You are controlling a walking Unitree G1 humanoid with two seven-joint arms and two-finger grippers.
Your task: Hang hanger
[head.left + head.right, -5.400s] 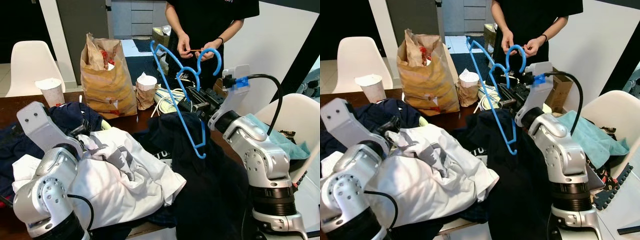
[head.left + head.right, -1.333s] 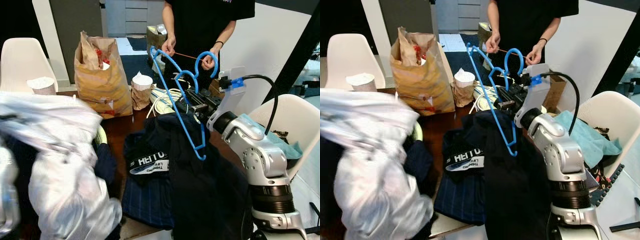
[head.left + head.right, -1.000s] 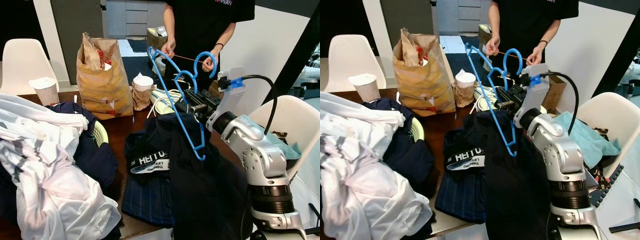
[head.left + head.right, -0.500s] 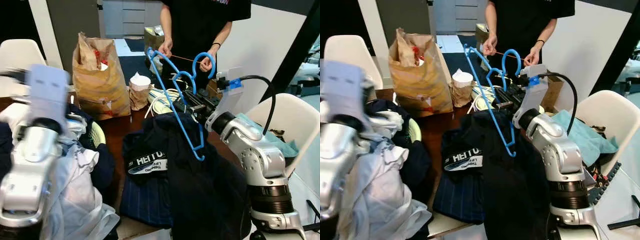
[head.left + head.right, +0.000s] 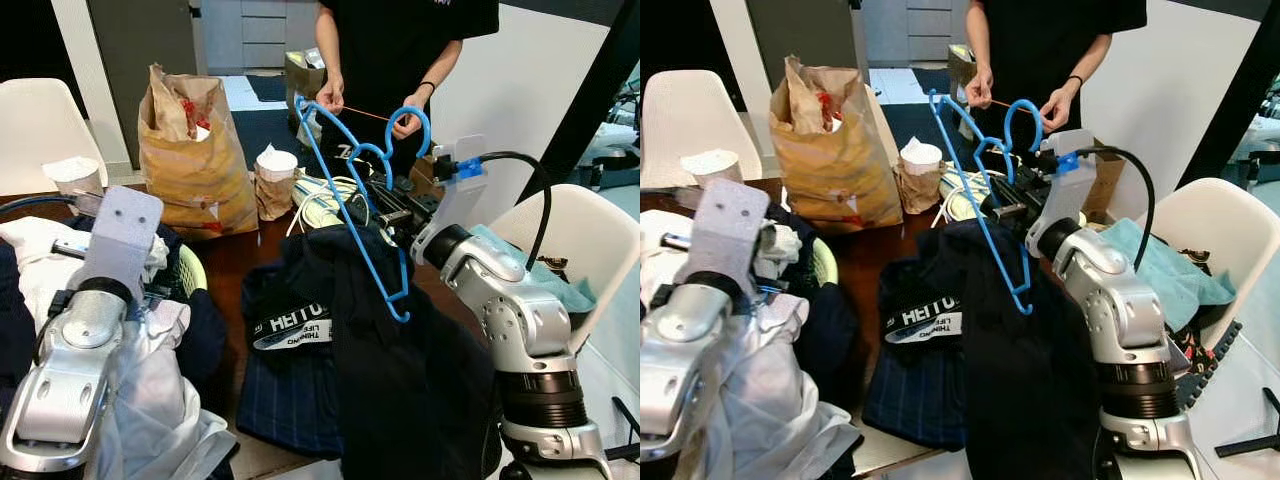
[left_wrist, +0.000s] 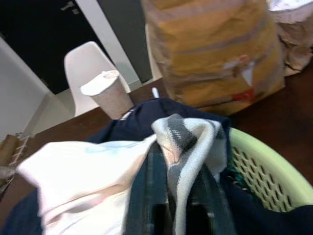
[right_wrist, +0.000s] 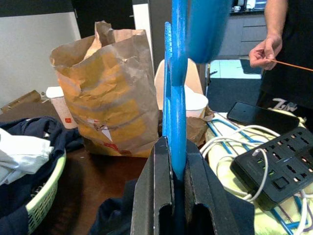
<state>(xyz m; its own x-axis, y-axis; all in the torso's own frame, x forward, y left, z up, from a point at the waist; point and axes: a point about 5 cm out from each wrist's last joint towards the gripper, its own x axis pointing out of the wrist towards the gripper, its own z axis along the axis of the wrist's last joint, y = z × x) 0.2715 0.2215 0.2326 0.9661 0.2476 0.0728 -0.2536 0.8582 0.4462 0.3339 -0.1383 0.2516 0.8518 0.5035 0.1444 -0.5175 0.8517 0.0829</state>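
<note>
1. Right wrist view: the right gripper (image 7: 172, 196) is clamped on the blue hanger (image 5: 355, 190), held upright over the table.
2. Its hook sits by the thin cord (image 5: 368, 114) stretched between a person's hands (image 5: 331, 95).
3. Light, stiff, slick plastic; a grip near the neck seems best.
4. The left gripper (image 6: 178, 215) pinches white cloth (image 6: 98, 171).
</note>
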